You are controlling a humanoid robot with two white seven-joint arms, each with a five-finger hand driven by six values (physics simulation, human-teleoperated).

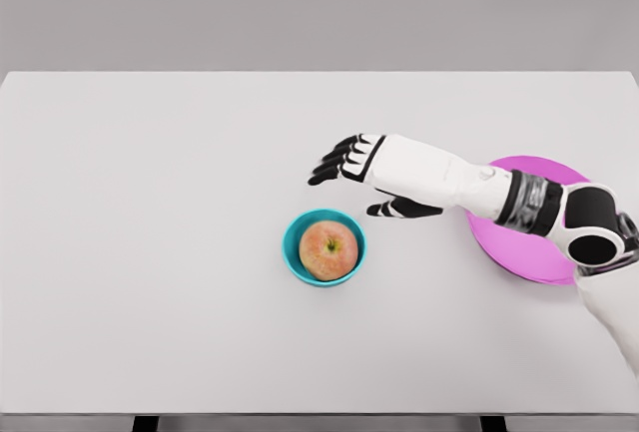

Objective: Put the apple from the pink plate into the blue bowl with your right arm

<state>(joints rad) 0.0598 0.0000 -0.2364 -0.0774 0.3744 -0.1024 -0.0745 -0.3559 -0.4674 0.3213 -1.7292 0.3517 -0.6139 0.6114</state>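
1. One arm works in this scene: the right hand [351, 165] reaches in from the right edge, its forearm crossing over the middle of the pink plate [555, 252]. No left arm shows anywhere.
2. Its dark fingers [327, 169] are spread and relaxed, thumb splayed toward the bowl, and they hold nothing. The hand sits above and to the right of the blue bowl [292, 252] in the picture, near it but not touching.
3. The apple [328, 249] sits inside the blue bowl, stem dimple up, filling most of the hollow. The plate's visible part carries nothing.
4. Judging from this layout, the transfer looks finished: the fruit is where the task wants it, and the open hand beside the bowl fits a release.
5. The bowl stands near the middle of the white table [150, 252], well apart from the plate, so the arm has to stretch across the gap to reach it.
6. What likely remains is drawing the arm away without the thumb clipping the bowl's rim.
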